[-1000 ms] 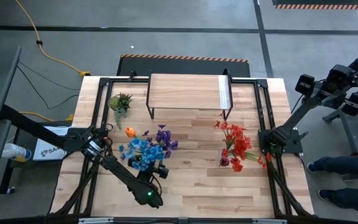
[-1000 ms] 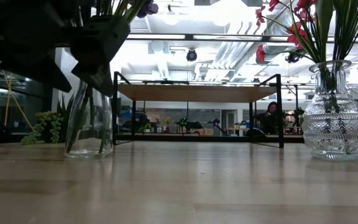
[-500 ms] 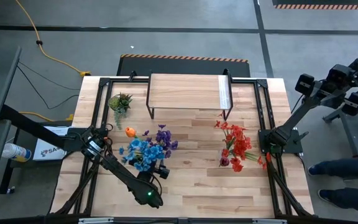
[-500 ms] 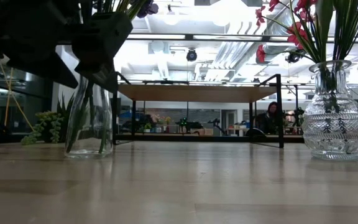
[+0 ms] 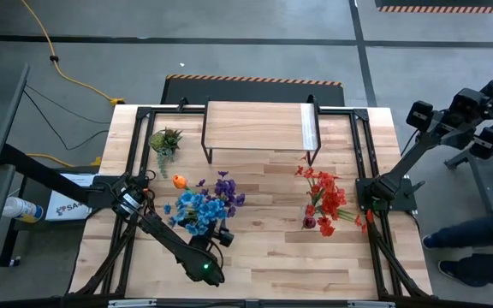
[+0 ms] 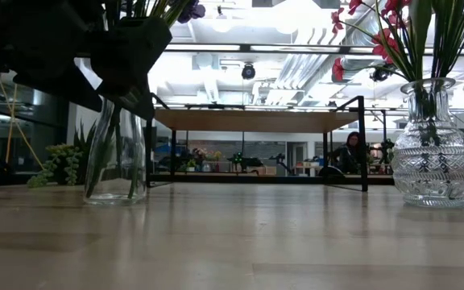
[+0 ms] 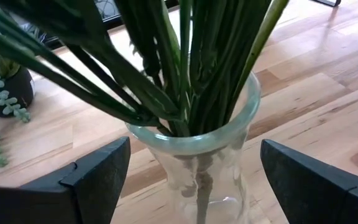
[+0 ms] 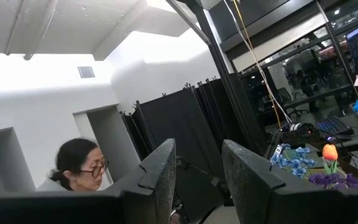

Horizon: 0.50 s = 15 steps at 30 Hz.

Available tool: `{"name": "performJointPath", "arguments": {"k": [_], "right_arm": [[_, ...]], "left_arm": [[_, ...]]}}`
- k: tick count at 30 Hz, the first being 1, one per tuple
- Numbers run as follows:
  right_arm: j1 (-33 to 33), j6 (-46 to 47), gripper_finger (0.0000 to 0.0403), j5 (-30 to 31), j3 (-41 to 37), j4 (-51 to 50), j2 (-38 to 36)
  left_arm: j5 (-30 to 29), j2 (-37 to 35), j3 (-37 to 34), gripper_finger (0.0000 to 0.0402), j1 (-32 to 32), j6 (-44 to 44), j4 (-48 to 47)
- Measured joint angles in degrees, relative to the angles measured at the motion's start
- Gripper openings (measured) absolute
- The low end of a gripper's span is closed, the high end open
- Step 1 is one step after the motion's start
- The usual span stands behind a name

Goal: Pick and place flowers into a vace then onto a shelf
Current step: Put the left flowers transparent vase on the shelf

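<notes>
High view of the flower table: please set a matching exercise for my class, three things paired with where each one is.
Things
1. shelf
2. red flowers
3. left tool

Places
A. open on either side of the smooth glass vase
B. in the cut-glass vase on the table's right
C. at the table's far edge, nothing on it

Pairs: 1-C, 2-B, 3-A

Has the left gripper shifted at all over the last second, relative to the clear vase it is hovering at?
Yes, slightly. In the low view the left gripper has edged rightward across the neck of the smooth clear vase, which stayed put on the table. Its fingers straddle the vase, open.
</notes>
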Motion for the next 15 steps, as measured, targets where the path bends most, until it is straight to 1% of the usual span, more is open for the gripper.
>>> {"name": "performJointPath", "arguments": {"k": [15], "right_arm": [[0.0, 0.0, 0.0124, 0.0, 0.0, 0.0, 0.0]], "left_arm": [[0.9, 0.0, 0.0, 0.0392, 0.0, 0.0, 0.5]]}}
